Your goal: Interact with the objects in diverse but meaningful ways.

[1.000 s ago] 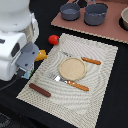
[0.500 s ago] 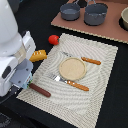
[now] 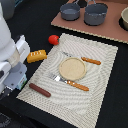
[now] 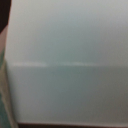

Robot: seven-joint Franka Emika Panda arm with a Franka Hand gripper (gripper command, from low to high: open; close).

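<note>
A striped mat [image 3: 95, 75] covers the dark bench [image 3: 30, 20], holding plate [image 3: 72, 68] and sausage, tomato [image 3: 53, 39] just off it; gripper holds a pale carton.

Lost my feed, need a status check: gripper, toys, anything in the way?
Gripper holds pale carton; wrist view filled by it. Tomato, bread, sausage lie untouched around the plate. No obstruction seen.

The arm [image 3: 7, 47] at the exterior view's left edge sits lower and closer to the camera than a second ago, now leaving the mat's [image 3: 95, 95] near corner in clear view. The pale blue carton [image 3: 16, 79] moves down with it.
</note>
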